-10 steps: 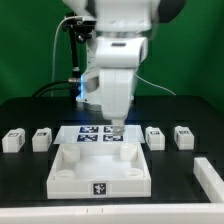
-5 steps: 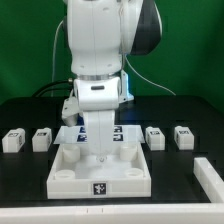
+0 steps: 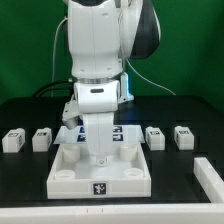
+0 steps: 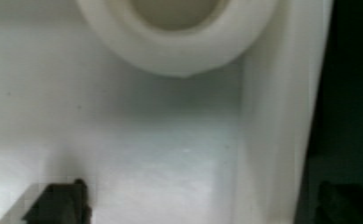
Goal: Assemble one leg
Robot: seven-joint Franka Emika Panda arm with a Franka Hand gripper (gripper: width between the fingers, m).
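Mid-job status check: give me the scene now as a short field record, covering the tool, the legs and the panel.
tool: low over the white panel, astride its raised rim; contact unclear
tool state: open
legs: four, all loose on the table, none fitted
exterior view's left: far-left leg, inner-left leg
exterior view's right: inner-right leg, far-right leg
wrist view: round socket, no leg in it
marker board: behind the panel, partly hidden
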